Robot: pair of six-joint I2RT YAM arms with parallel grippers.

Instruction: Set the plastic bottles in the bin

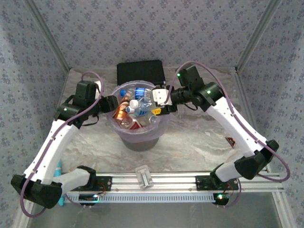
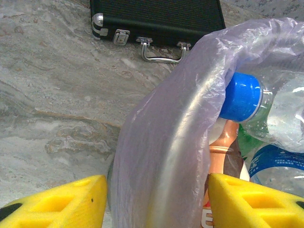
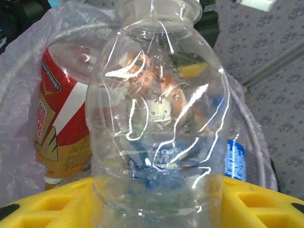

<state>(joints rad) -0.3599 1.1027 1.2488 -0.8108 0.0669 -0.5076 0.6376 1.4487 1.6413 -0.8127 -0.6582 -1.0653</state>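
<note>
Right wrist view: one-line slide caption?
Right gripper grips a clear bottle between yellow fingers at the bag-lined bin, with a red-labelled bottle behind.

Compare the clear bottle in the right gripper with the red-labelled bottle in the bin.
The clear bottle is unlabelled and see-through; the red-labelled bottle wears a red, white and yellow label. The clear bottle sits clamped in the right gripper; the red-labelled bottle lies in the bin. Both are plastic.

left tool (image 2: pixel 154 183) — fingers spread | right tool (image 3: pixel 156 194) — clamped on clear bottle (image 3: pixel 156 118) | arms bent inward
</note>
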